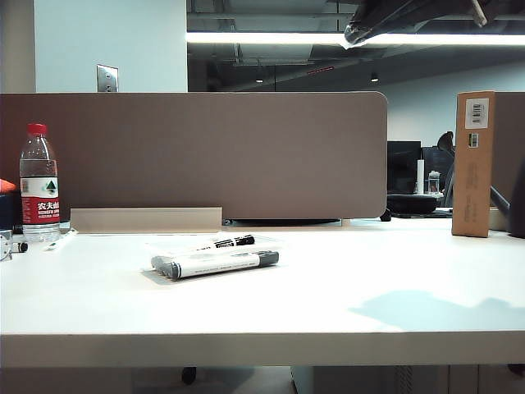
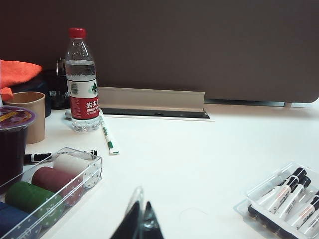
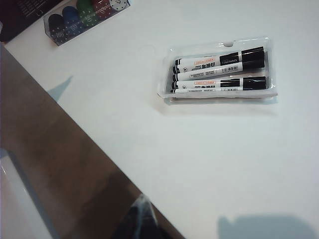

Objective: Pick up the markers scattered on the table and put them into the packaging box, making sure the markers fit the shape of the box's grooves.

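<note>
Markers (image 3: 219, 71) lie side by side inside the packaging box (image 3: 169, 89), caps all at the same end, box flat on the worktop (image 1: 369, 271) around its middle, nearer the front edge than the back divider. In the exterior view a grey-capped marker shows in the front row of the box. Left pincer (image 2: 139, 221) is held well above the worktop, tips pressed together, holding nothing. Right pincer (image 3: 139, 219) is up high above the worktop, well away from the box, only a dark blurred tip showing; closed, nothing visible in it. Water bottle (image 2: 82, 79) stands at the back left by the divider, a green-tipped pen (image 2: 107, 134) lying beside it. Clear case of coloured discs (image 2: 50, 186) sits near the left edge. Cardboard box (image 1: 474, 164) stands upright at the back right.
</note>
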Available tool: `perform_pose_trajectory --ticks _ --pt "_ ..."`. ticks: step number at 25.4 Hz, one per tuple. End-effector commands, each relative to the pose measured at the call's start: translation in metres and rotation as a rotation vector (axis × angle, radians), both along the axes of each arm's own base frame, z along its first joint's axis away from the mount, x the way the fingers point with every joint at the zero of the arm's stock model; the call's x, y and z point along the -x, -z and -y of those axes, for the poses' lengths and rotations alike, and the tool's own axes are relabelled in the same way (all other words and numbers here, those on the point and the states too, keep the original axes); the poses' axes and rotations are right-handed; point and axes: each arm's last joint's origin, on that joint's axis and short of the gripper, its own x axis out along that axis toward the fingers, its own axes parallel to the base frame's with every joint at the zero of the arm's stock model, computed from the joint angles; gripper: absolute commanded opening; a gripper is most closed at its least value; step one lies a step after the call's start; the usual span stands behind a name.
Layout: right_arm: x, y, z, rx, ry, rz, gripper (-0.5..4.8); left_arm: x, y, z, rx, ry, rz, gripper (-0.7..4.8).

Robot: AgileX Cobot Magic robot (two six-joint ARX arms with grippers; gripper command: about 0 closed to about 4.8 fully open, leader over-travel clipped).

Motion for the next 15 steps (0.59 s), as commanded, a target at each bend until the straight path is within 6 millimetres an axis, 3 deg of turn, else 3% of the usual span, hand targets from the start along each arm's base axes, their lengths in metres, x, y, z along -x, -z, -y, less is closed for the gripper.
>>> perform_pose_trajectory --ticks 1,15 --pt "-0.0003 -0.0027 -0.0005 -0.012 -0.002 0.017 -0.08 0.0004 -0.0025 0.0002 0.001 0.005 0.019 -0.02" --pt "0.0028 -0.0066 0.0031 0.0 0.039 0.05 -0.08 0.0004 -0.0025 0.0002 0.001 0.005 0.019 -0.02"
